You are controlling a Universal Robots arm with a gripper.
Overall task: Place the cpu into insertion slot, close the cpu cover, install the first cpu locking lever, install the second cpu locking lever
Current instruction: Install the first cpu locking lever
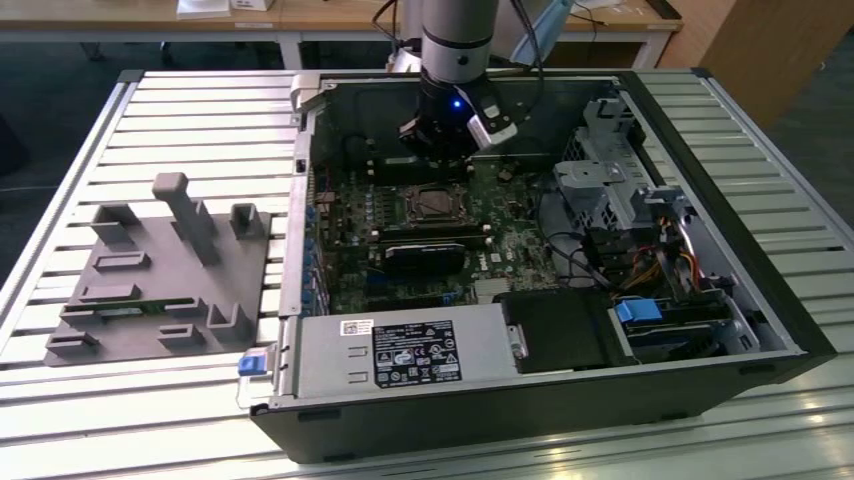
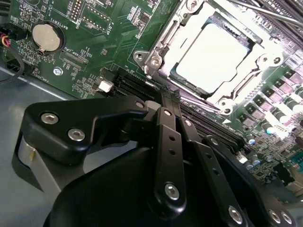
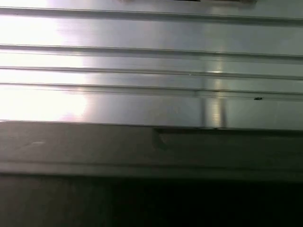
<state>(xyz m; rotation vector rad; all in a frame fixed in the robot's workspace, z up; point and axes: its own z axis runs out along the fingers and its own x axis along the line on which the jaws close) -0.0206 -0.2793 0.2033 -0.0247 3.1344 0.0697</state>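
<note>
One chip, the cpu (image 2: 215, 59), sits in the insertion slot (image 2: 166, 74) in the upper right of the second wrist view, with the cpu cover (image 2: 258, 61) framing its bright top. The tool (image 2: 165, 106) hangs just beside the socket over the green board (image 2: 90, 38), fingers drawn together, gripping nothing. In the exterior view the arm (image 1: 458, 45) stands at upper centre, above the socket inside the open computer case (image 1: 747, 290). Risk, as judged: a misaligned push beside the socket could scrape the board or jam a locking lever.
</note>
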